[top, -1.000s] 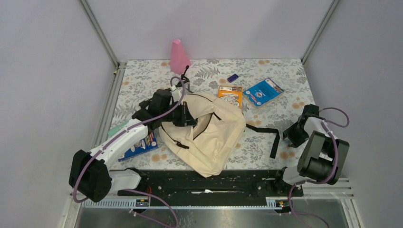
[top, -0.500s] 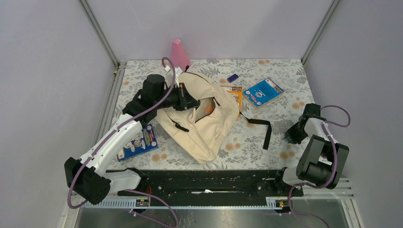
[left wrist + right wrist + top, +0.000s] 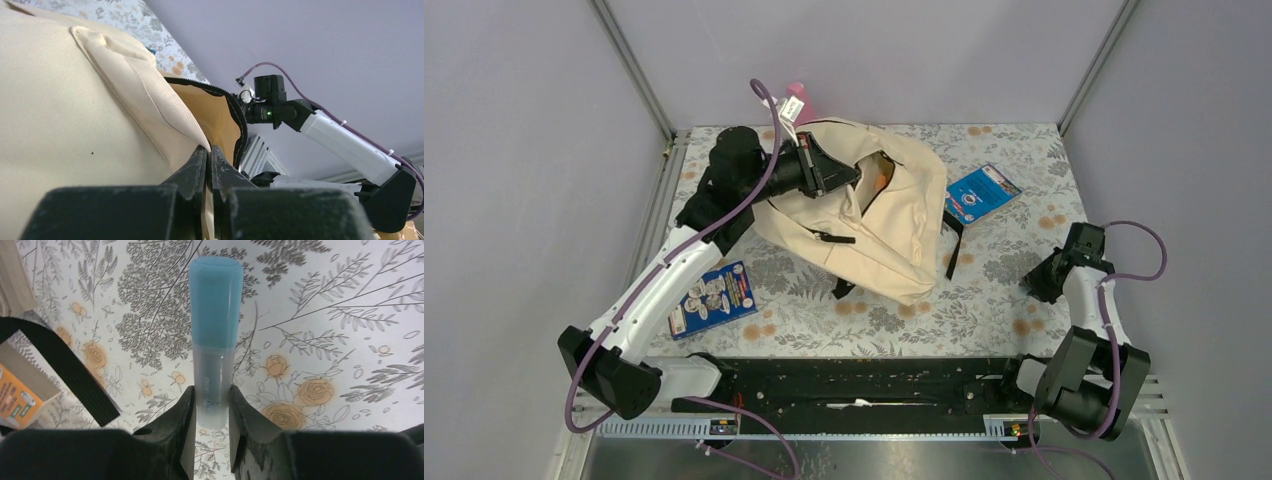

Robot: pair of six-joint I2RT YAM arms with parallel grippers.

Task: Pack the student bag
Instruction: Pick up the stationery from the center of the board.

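Cream fabric of the student bag (image 3: 894, 220), which sits in the upper middle of the overhead view, is pinched at its zipper edge between the tightly closed jaws of the left gripper (image 3: 210, 150). So thin a fold could slide free and let the mouth sag closed. At the right edge of that view the right gripper (image 3: 211, 402) is clamped on the clear end of what looks like a blue-capped marker (image 3: 215, 310); gripped so near its tail, it may pivot or drop on the way across, or catch the black strap (image 3: 952, 238).
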